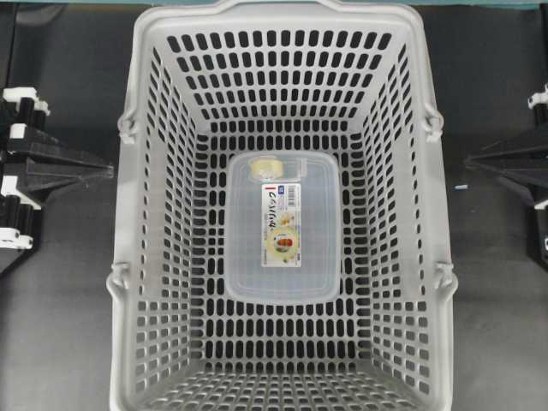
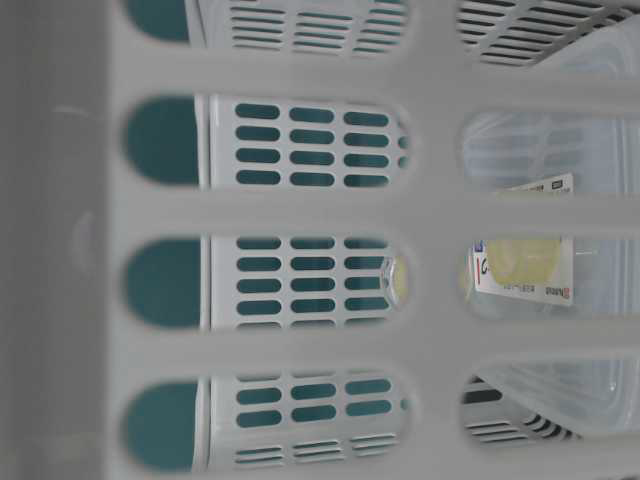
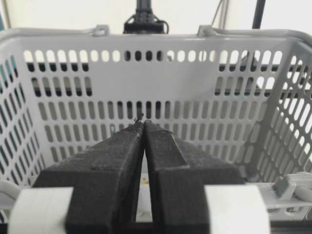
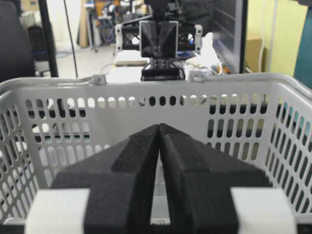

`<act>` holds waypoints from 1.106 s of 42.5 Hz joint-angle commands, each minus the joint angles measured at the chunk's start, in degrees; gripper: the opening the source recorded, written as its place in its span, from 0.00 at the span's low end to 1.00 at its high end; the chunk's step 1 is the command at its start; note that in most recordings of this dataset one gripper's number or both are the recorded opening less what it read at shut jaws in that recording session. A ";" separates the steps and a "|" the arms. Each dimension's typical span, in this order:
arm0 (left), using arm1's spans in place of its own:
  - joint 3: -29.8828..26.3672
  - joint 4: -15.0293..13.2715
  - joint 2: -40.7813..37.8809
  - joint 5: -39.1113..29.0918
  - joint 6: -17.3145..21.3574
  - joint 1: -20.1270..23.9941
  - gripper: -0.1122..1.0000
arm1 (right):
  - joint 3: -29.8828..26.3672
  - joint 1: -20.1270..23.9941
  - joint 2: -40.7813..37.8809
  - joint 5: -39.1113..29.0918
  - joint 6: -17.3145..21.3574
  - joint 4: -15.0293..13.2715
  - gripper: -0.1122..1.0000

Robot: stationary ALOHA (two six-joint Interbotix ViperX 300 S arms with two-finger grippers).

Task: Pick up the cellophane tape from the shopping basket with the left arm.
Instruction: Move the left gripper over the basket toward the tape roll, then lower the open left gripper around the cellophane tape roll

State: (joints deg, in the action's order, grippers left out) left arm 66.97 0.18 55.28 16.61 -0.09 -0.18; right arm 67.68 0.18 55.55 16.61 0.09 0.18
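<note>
- The cellophane tape (image 1: 260, 168) is a small pale yellowish ring. We see it standing on its edge on the lid of the clear box (image 1: 282, 282), near the far left corner of that lid, in the middle of the shopping basket (image 1: 137, 214).
- We judge that the roll is very light and stiff, with a smooth side that can slip. It should not break, but it may slide on the slick lid when pushed.
- The best hold, we think, is across the ring from above, one finger on each outer side. One finger in the hole and one outside is another way.
- The box under it looks light too, so a hard push could shift it.
- The basket walls are high, so we expect the reach must come down from above.
- The left gripper (image 3: 144, 127) is pressed together and holds nothing. It stands outside the basket, facing the slotted wall.
- The right gripper (image 4: 159, 130) is also pressed together and empty, outside the opposite wall.
- The basket stands on the dark desk (image 1: 60, 342).
</note>
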 commanded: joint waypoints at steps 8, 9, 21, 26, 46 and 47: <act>-12.48 2.37 -6.59 -13.89 -0.35 -0.26 0.10 | -0.70 -0.62 -0.18 -0.44 0.35 0.18 0.10; -13.45 2.37 -7.38 -15.12 -0.26 -0.35 0.10 | -0.70 -0.53 -0.09 -0.44 0.44 0.18 0.10; -29.62 2.37 -21.88 -33.84 0.53 -2.37 0.10 | -0.70 -0.35 0.53 -0.88 2.81 0.18 0.10; -34.72 2.37 -26.81 -40.25 0.79 -3.16 0.10 | -0.70 -0.35 0.62 -1.85 2.81 0.18 0.10; -50.01 2.37 -42.80 -58.71 -0.18 -3.87 0.19 | -0.62 -0.44 0.62 -1.93 2.81 0.18 0.68; -50.62 2.37 -43.42 -59.33 -0.26 -3.96 0.23 | -0.62 -0.44 0.62 -1.93 2.81 0.18 0.72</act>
State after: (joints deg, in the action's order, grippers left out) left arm 19.95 2.37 13.62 -40.61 -0.09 -3.87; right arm 67.68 -0.26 56.43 14.15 2.81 0.26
